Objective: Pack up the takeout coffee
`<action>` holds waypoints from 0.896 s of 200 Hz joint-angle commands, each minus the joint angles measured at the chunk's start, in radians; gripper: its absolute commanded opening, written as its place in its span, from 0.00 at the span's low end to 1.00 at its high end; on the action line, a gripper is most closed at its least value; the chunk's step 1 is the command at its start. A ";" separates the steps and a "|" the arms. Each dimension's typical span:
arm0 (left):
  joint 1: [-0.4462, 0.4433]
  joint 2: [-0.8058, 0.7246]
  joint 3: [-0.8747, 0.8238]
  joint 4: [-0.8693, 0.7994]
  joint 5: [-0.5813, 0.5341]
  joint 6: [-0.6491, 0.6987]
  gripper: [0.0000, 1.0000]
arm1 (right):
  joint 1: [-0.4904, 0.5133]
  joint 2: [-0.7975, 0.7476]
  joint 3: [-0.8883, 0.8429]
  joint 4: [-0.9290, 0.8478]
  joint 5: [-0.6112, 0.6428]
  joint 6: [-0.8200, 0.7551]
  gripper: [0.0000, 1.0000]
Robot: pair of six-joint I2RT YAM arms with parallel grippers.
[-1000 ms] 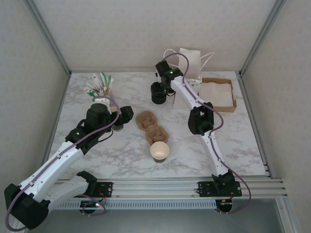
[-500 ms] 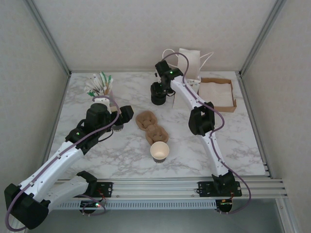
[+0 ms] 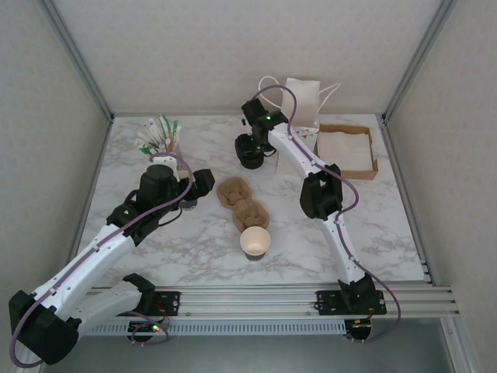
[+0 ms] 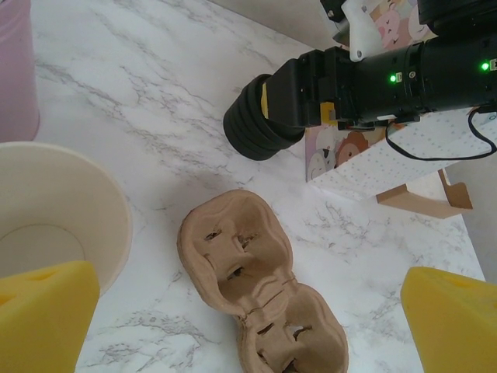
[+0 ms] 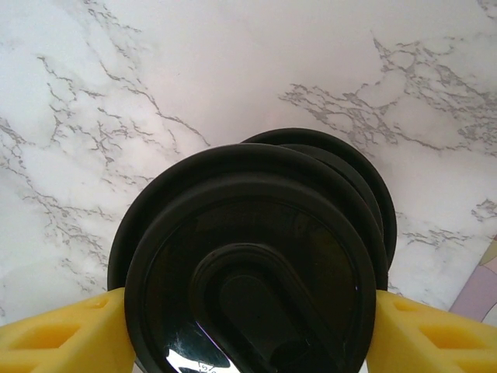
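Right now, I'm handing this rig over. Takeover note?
Left gripper: open, holding nothing; a cream paper cup sits beside one finger.
Right gripper: fingers flank the top black lid of the lid pile; grip unclear.
Open paper cup stands lidless on the table, just in front of the pulp cup carrier.
Done: nothing packed.
Left: lid the cup, then likely seat it in the carrier.

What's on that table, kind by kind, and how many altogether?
Open paper cups: 2
Pile of black lids: 1
Cardboard cup carrier: 1
White paper bag: 1
Box of napkins: 1
Holder of stirrers: 1
Total: 7
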 commanded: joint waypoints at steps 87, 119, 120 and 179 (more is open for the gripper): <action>0.011 0.003 0.009 0.025 0.018 -0.007 1.00 | -0.027 0.052 0.074 -0.012 0.037 0.005 0.73; 0.011 0.006 0.011 0.024 0.022 -0.007 1.00 | -0.030 0.071 0.092 -0.013 0.031 0.004 0.77; 0.012 0.007 0.011 0.025 0.022 -0.007 1.00 | -0.031 0.072 0.092 -0.014 0.031 0.003 0.77; 0.011 0.004 0.011 0.023 0.023 -0.009 1.00 | -0.033 0.072 0.102 -0.015 0.026 0.005 0.81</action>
